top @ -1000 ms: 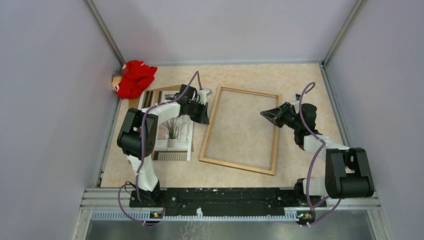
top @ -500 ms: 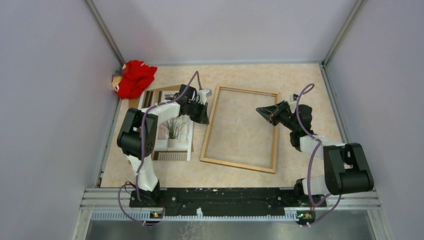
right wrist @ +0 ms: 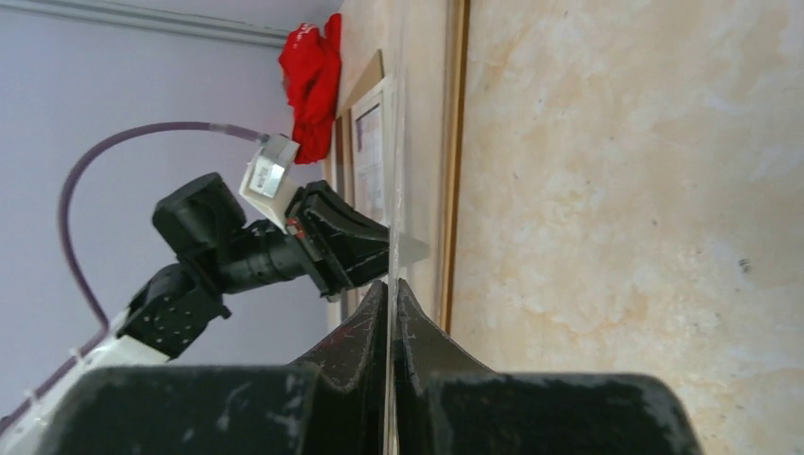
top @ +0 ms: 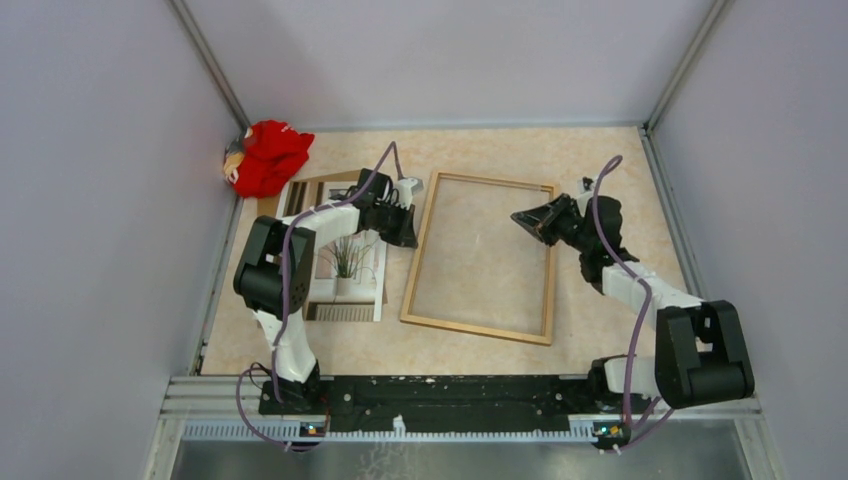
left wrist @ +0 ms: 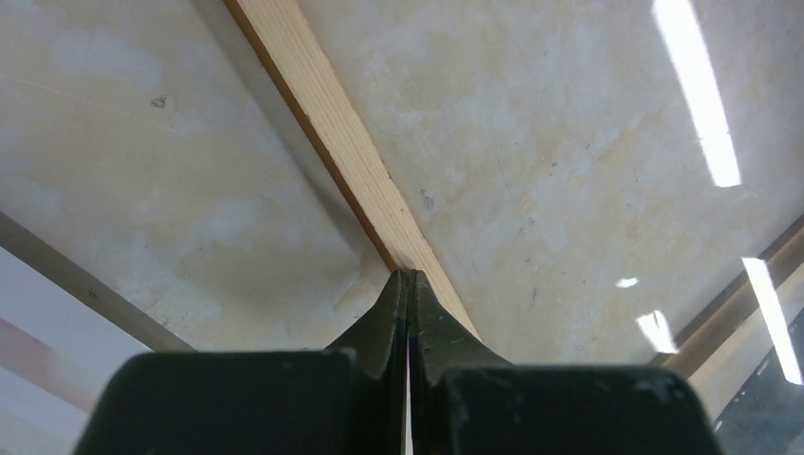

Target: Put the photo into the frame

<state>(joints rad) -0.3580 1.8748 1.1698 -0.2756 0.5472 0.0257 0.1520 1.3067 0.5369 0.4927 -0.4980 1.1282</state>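
The golden-brown wooden frame [top: 475, 330] lies flat in the middle of the table, empty. The photo [top: 345, 262], the plant print with a white border, lies face up to its left on a brown backing board [top: 322, 183]. My left gripper [top: 408, 232] is at the frame's left rail [left wrist: 332, 133], and my right gripper [top: 520, 217] is over the frame's right part. Both are shut on opposite edges of a thin clear pane [right wrist: 396, 142], which shows edge-on in the right wrist view. Light glints off the pane [left wrist: 616, 190] in the left wrist view. It hangs just above the frame.
A red cloth [top: 265, 158] lies crumpled in the far left corner, beside the backing board. Grey walls close the table at left, right and back. The arm bases and a black rail run along the near edge.
My right gripper has moved left and a little toward the back wall, carrying its edge of the pane further over the frame. The left gripper has barely moved.
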